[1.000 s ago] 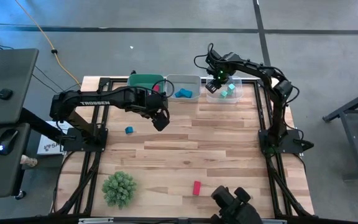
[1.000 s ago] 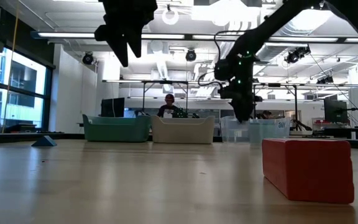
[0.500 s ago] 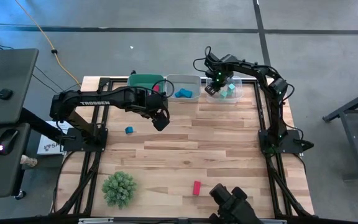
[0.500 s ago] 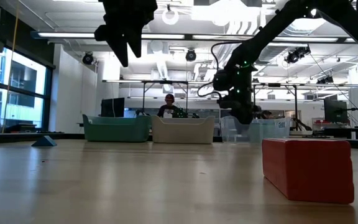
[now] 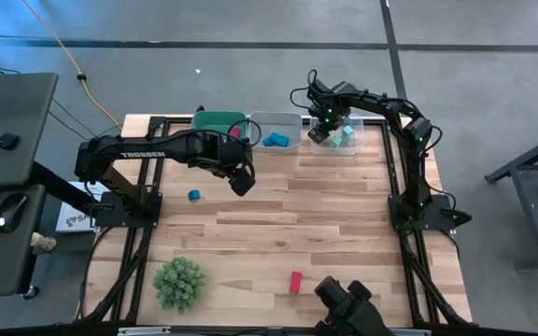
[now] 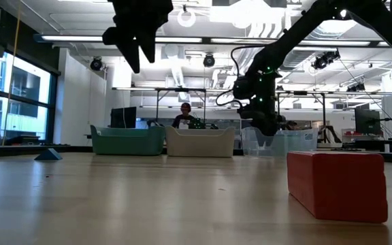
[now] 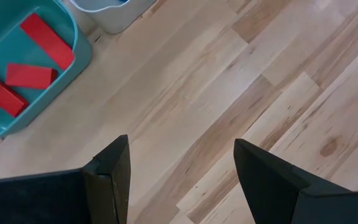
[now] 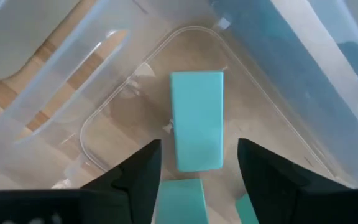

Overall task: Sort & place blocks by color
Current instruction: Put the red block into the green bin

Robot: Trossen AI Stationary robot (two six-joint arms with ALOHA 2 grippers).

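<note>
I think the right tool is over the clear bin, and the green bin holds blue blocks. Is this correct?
Not quite. The right tool is over the clear bin, but the green bin holds red blocks, not blue ones. The left wrist view shows this.

The only text that can be read is the white word "TROSSEN", printed along the dark left arm (image 5: 143, 154) some way behind its claw; a white sheet (image 5: 71, 220) under that arm carries letters, but they are too small to read.
</note>
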